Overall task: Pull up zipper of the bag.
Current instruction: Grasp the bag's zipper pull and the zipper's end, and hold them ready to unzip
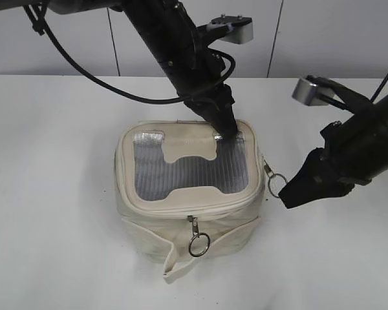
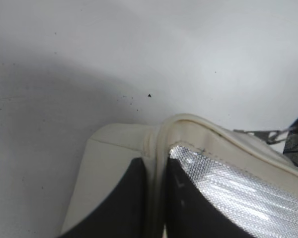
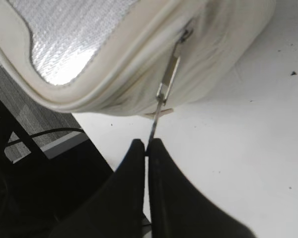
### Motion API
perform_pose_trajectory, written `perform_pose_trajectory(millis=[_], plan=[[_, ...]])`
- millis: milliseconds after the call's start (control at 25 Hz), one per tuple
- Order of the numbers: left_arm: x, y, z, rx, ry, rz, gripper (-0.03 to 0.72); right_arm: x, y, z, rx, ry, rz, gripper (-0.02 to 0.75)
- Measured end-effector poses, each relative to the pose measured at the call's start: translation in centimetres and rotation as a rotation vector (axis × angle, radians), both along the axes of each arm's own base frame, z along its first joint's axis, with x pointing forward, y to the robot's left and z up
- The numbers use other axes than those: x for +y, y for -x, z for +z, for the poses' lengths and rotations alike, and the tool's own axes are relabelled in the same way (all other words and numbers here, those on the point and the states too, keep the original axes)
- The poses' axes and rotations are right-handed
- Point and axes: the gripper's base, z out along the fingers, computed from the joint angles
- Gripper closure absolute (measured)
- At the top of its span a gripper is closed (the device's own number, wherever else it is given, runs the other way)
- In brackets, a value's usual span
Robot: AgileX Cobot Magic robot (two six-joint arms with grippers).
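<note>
The cream bag [image 1: 149,229] stands mid-table, its grey mesh lid window [image 1: 181,171] facing up. The zipper track [image 1: 168,211] runs round the lid rim. One slider with a ring pull [image 1: 199,244] hangs at the front. A second ring pull [image 1: 276,183] sticks out at the right side. My right gripper [image 1: 286,196] is shut on that ring, which shows edge-on in the right wrist view [image 3: 154,126] between the jaws [image 3: 147,144]. My left gripper [image 1: 227,134] is shut on the lid rim [image 2: 161,139] at the back right corner, its jaws [image 2: 155,161] pinching it.
The white table [image 1: 52,194] surrounds the bag. A loose cream strap end [image 1: 174,266] hangs at the bag's front. Black cables [image 1: 103,84] trail behind the left arm. A dark frame [image 3: 20,148] shows beyond the table edge in the right wrist view.
</note>
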Motion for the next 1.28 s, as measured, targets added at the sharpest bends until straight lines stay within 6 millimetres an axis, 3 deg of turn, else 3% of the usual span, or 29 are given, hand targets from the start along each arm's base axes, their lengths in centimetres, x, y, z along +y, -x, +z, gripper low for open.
perform_pose_trajectory(millis=[240, 720, 920, 1120, 1280], plan=[[0.0, 0.1, 0.0, 0.008, 0.000, -0.004, 0.613, 2.0, 2.6, -0.3, 0.013, 0.080, 0.100, 0.733], [-0.1, 0.1, 0.0, 0.009, 0.000, -0.004, 0.614, 6.0, 7.7, 1.9, -0.053, 0.076, 0.255, 0.733], [0.0, 0.2, 0.0, 0.011, -0.002, 0.000, 0.614, 9.0, 8.9, 2.4, -0.133, 0.022, 0.306, 0.733], [0.0, 0.3, 0.0, 0.021, -0.007, -0.006, 0.615, 12.4, 9.0, 3.0, -0.164, -0.019, 0.371, 0.733], [0.0, 0.4, 0.1, 0.035, -0.011, -0.014, 0.616, 13.9, 8.9, 3.0, -0.160, -0.053, 0.395, 0.733]])
